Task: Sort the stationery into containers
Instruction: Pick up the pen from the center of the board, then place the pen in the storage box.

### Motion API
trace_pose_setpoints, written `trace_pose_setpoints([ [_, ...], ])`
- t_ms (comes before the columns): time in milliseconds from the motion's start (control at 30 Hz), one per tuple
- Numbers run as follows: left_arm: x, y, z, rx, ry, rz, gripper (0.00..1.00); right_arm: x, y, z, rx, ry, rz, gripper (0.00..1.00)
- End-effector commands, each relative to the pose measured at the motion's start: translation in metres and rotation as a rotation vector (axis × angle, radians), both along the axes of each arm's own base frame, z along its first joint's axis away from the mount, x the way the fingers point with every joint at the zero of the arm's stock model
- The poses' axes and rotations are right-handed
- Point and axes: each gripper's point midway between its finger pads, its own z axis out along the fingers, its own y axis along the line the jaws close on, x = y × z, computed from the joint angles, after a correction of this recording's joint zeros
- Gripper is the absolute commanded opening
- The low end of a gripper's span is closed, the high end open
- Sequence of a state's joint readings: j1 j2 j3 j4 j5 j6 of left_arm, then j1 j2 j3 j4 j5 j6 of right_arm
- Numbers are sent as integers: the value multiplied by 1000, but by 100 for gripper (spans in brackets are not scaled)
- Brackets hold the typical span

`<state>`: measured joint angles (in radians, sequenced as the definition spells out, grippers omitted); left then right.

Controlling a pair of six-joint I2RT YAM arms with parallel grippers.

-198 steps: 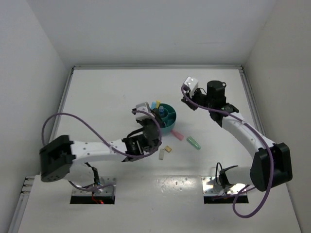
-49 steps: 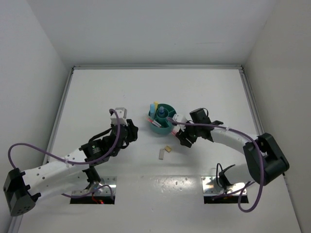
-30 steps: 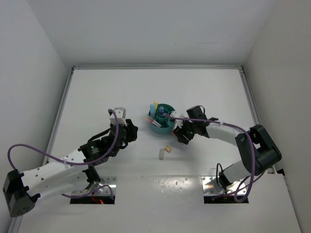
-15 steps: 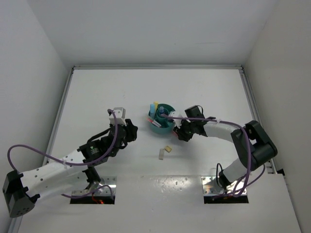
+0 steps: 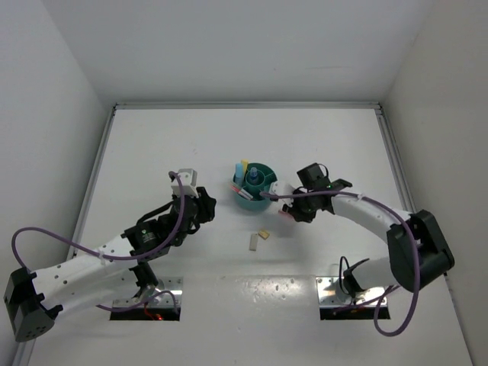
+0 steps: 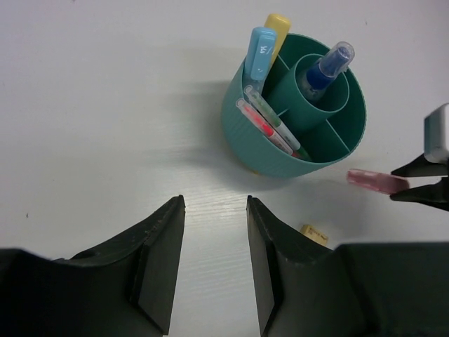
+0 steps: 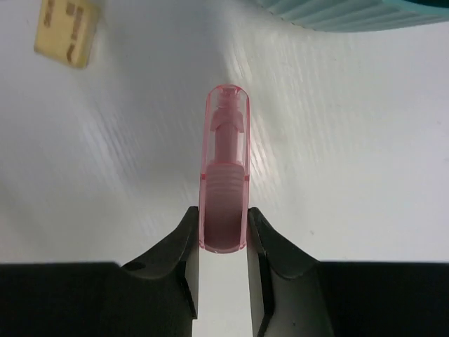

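My right gripper [image 7: 223, 223] is shut on the rear end of a translucent pink marker [image 7: 224, 161], which points left low over the table. In the top view that pink marker [image 5: 283, 214] sits just right of the round teal organiser [image 5: 263, 200]. The organiser [image 6: 256, 144] holds a light-blue marker [image 6: 259, 53], a yellow marker [image 6: 276, 23], a clear-blue pen [image 6: 326, 67] in its central cup and thin pink and grey pens [image 6: 270, 126]. My left gripper [image 6: 214, 205] hangs open and empty, left of the organiser.
A tan eraser [image 5: 264, 234] and a grey eraser [image 5: 252, 242] lie on the white table in front of the organiser. The tan eraser [image 7: 66, 31] lies left of the pink marker's tip. White walls enclose the table on three sides.
The right gripper's jaws have closed onto the pink marker and its wrist has swung a little to the right. The left arm has moved down and to the left, and its gripper has opened.
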<state>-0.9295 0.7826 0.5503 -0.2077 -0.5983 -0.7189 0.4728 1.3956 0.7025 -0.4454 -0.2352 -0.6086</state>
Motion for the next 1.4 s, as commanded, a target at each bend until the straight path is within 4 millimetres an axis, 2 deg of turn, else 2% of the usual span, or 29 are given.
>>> trace_pose_setpoints([
  [0,5,0,11,-29,-29,15,46,1,-24,28,-138,-43,90,0],
  [33,5,-2,16,-31,-35,3,46,18,-31,38,-178,-119,48,0],
  [100,6,-3,13,-24,-29,3,46,39,-33,55,-185,-217,-26,0],
  [133,6,-3,15,-23,-28,3,46,61,-36,72,-188,-305,-88,0],
  [200,5,-2,19,-33,-36,3,46,78,-32,91,-155,-368,-152,0],
  [233,4,-1,17,-25,-30,3,46,92,-24,108,-119,-416,-173,0],
  [300,4,0,20,-34,-37,3,46,106,-14,113,-76,-419,-207,0],
  [333,4,0,20,-34,-37,3,46,118,-5,125,-40,-446,-213,0],
  [400,4,0,22,-34,-37,3,46,134,13,130,19,-444,-204,0],
  [500,3,0,20,-35,-29,6,46,148,43,135,121,-423,-177,0],
  [567,3,0,20,-35,-29,6,46,156,65,142,211,-402,-152,0],
  [667,3,1,23,-42,-34,6,46,159,92,133,301,-296,-136,0],
  [767,2,2,25,-49,-40,6,46,161,105,124,354,-263,-128,0],
  [833,2,2,21,-42,-34,6,46,160,111,126,392,-259,-112,0],
  [933,2,2,18,-35,-29,6,46,161,112,111,361,-229,-87,0],
  [967,2,2,18,-35,-29,6,46,162,113,115,363,-232,-86,0],
  [1000,2,2,18,-35,-29,6,46,162,113,110,357,-221,-87,0],
  [1167,3,3,16,-25,-26,15,46,168,112,108,339,-255,-69,0],
  [1233,3,3,16,-25,-26,15,46,172,95,104,237,-283,-76,1],
  [1267,3,3,16,-25,-26,15,46,176,90,109,204,-326,-55,1],
  [1300,3,3,16,-25,-26,15,46,181,82,122,174,-383,-64,2],
  [1367,3,2,14,-25,-26,15,46,182,71,125,96,-425,-17,2],
])
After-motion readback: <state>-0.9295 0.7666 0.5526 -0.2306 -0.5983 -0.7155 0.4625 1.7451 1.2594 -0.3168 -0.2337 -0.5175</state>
